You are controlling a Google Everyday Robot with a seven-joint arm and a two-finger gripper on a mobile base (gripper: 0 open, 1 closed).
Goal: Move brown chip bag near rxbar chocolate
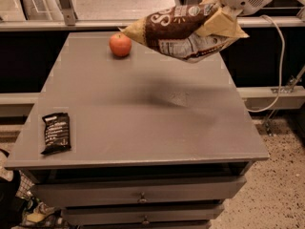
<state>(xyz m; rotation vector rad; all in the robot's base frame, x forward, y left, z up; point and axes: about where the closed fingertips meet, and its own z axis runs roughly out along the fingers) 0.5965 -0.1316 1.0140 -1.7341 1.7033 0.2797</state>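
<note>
The brown chip bag hangs in the air above the far right part of the grey table, dark brown with white lettering and tan ends, tilted with its left end lower. My gripper is at the top right, shut on the bag's right end; the white arm leads off the top edge. The rxbar chocolate, a small black wrapper with white text, lies flat near the table's front left corner, far from the bag.
A red apple sits at the table's far left. A white cable hangs right of the table. Drawers are below the tabletop. Clutter lies on the floor at bottom left.
</note>
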